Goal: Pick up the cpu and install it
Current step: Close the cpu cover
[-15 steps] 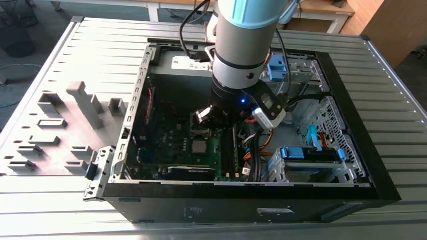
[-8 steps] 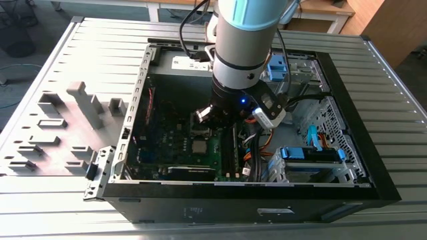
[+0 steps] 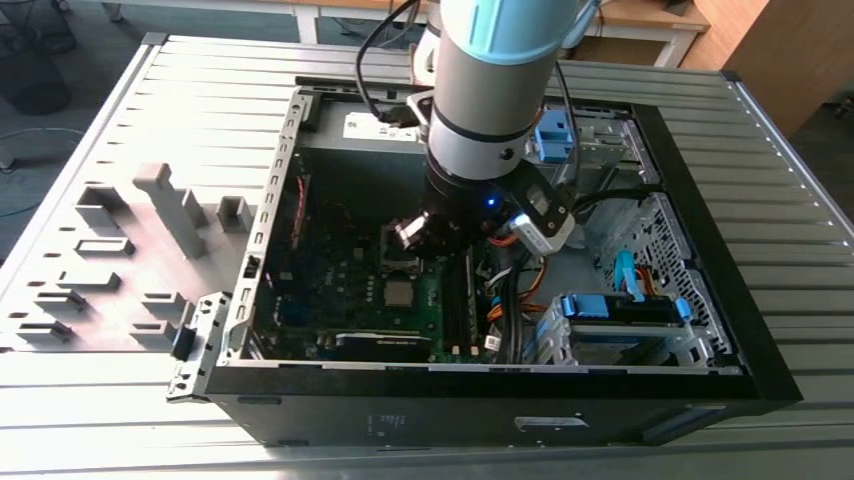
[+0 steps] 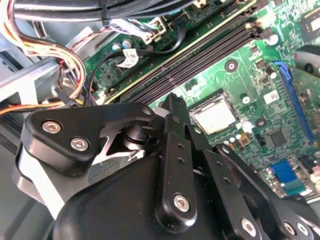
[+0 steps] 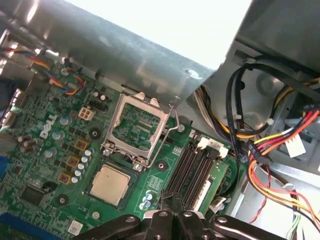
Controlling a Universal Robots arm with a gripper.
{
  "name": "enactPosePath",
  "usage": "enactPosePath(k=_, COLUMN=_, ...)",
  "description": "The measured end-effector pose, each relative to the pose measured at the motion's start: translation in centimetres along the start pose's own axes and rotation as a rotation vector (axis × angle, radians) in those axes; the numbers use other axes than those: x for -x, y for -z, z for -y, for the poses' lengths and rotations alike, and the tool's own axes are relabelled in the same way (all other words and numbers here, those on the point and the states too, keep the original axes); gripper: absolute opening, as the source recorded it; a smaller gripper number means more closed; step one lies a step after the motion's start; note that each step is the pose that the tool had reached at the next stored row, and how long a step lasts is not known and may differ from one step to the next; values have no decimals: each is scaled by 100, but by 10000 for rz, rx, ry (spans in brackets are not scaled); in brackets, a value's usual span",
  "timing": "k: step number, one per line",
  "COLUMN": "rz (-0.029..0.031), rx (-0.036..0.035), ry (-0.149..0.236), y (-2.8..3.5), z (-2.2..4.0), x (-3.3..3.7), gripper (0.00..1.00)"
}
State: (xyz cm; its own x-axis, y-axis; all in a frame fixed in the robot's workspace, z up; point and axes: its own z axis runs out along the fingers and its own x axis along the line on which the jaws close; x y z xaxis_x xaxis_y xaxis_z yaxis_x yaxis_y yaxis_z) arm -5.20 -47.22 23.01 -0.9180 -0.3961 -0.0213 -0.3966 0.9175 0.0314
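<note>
The cpu (image 5: 110, 183), a small square chip with a dull silver top, lies flat in its socket on the green motherboard (image 5: 55, 150); it also appears in the second wrist view (image 4: 215, 114) and in the exterior view (image 3: 398, 293). The hinged metal socket frame (image 5: 137, 127) stands raised beside it. My gripper (image 5: 173, 202) hovers above the board over the black memory slots (image 5: 192, 167), a short way from the cpu, with its fingers together and nothing between them. In the exterior view the gripper (image 3: 424, 238) hangs inside the open PC case (image 3: 747, 330).
Bundles of coloured cables (image 5: 280, 145) run along one side of the case. A blue-clipped drive cage (image 3: 621, 320) sits at the exterior view's right. A grey fixture block (image 3: 147, 230) stands on the slatted table at the exterior view's left.
</note>
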Motion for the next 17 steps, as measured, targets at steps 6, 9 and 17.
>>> enactPosePath(k=6, rz=-34, rx=22, ry=1048, y=-7, z=1, x=1, gripper=11)
enactPosePath(k=9, rz=-49, rx=32, ry=1569, y=-8, z=1, x=1, gripper=11)
enactPosePath(k=17, rz=-52, rx=39, ry=1728, y=-11, z=-10, x=8, gripper=11)
